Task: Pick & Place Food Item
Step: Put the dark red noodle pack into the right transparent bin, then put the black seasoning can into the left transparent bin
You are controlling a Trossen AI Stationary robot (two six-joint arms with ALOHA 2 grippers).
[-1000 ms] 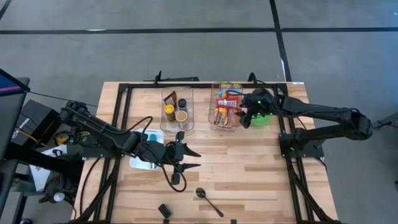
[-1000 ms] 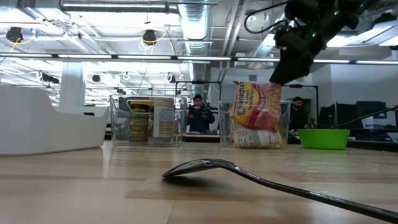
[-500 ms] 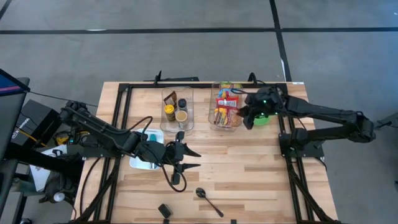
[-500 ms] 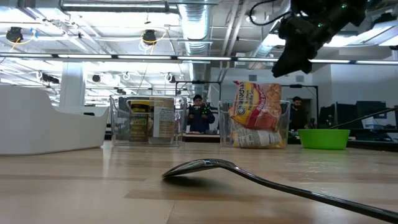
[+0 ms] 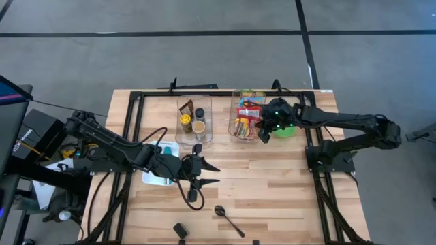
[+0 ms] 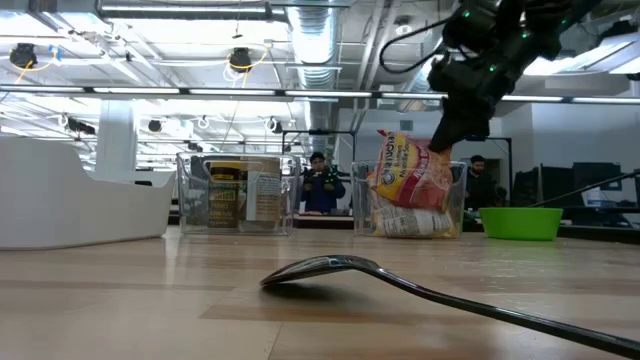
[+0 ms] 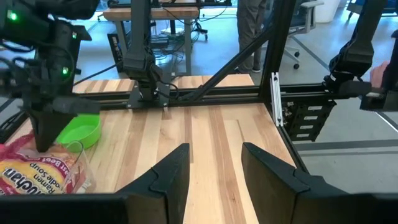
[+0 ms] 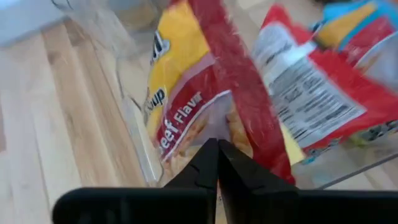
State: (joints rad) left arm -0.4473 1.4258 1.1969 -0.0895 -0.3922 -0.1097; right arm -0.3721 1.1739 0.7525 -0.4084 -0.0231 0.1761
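A clear bin [image 5: 246,121] at the table's far side holds several food packets. A yellow-and-red ramen packet [image 6: 410,180] stands upright at the bin's near right. My right gripper [image 5: 262,134] is shut and points down at this packet's top right corner [image 6: 447,145]. In the right wrist view the joined fingertips [image 8: 217,144] sit right before the packet [image 8: 186,93]. My left gripper [image 5: 211,173] waits open above the table's middle left, with nothing between its fingers [image 7: 214,168]. My right gripper comes from above, pointing down, with its shut fingertips at the ramen packet's upper right edge [image 8: 231,134]. I cannot tell whether any wrapper lies between the fingers. The packet stands inside the bin, leaning a little.
A second clear bin [image 5: 194,121] with jars stands left of the food bin. A green bowl [image 5: 287,129] sits to its right under my right arm. A white dish [image 5: 158,173] lies beneath my left arm. A spoon [image 5: 228,219] and a small black piece [image 5: 180,230] lie near the front edge.
My right gripper rose a little, then went toward the table's left and down onto the ramen packet's top corner, and its fingers came together. The packet now leans slightly.
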